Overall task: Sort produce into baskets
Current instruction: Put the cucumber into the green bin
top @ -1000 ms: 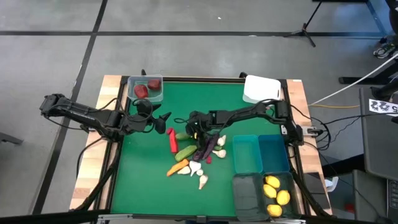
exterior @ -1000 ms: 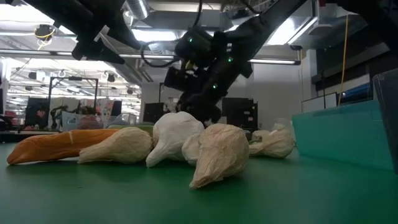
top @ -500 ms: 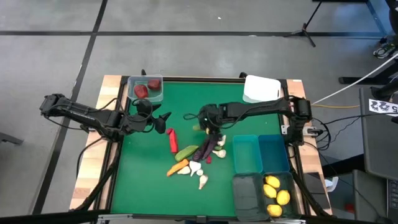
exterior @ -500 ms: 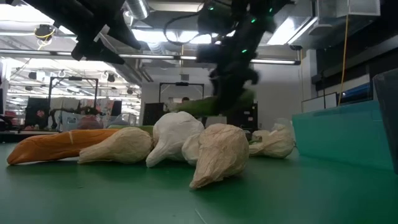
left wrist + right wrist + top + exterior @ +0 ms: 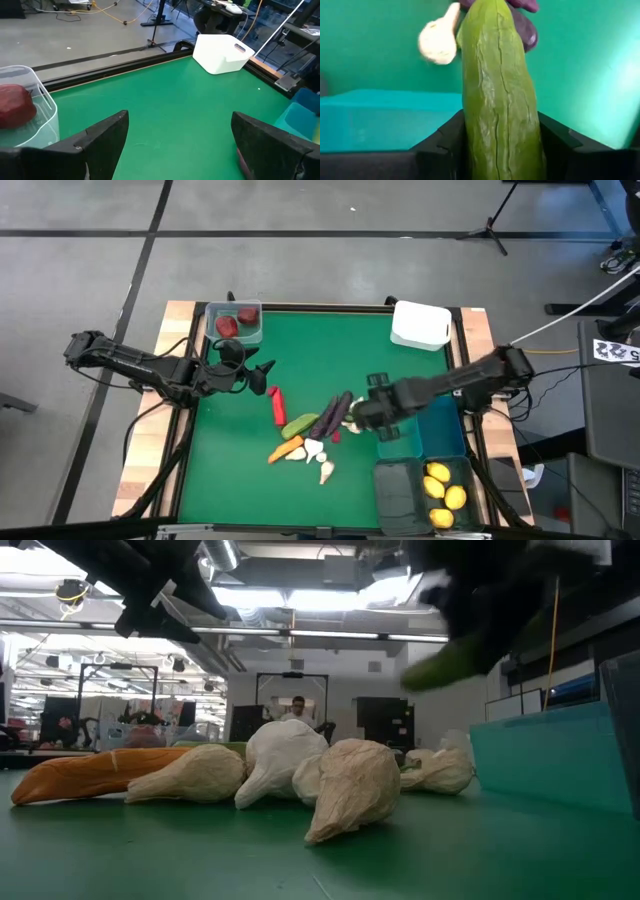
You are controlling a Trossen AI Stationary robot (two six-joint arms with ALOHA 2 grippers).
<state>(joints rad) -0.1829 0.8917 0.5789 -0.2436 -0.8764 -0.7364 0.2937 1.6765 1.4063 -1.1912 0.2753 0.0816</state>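
Right wrist view shows my right tool [image 5: 502, 150] clamped on a green cucumber [image 5: 500, 95], the two dark fingers pressing its flanks near one end while the rest of it juts forward. It looks long, dull green, its skin lined with fine lengthwise wrinkles and a slightly matte sheen. I judge it light and fairly stiff, a toy with a smooth rind that could slip or swivel if pinched at the tip; a hold across the middle would steady it better than this end grip.

From above, this tool [image 5: 372, 412] hangs just beside the teal basket [image 5: 398, 442], with the pile of produce close on its other side: purple eggplants [image 5: 330, 416], a second cucumber [image 5: 298, 425], white garlic [image 5: 318, 450], an orange carrot [image 5: 285, 448]. The red pepper [image 5: 277, 406] lies farther off.

My left tool [image 5: 258, 376] waits with fingers spread wide and nothing between them, near the clear basket [image 5: 234, 323] holding dark red round ones.
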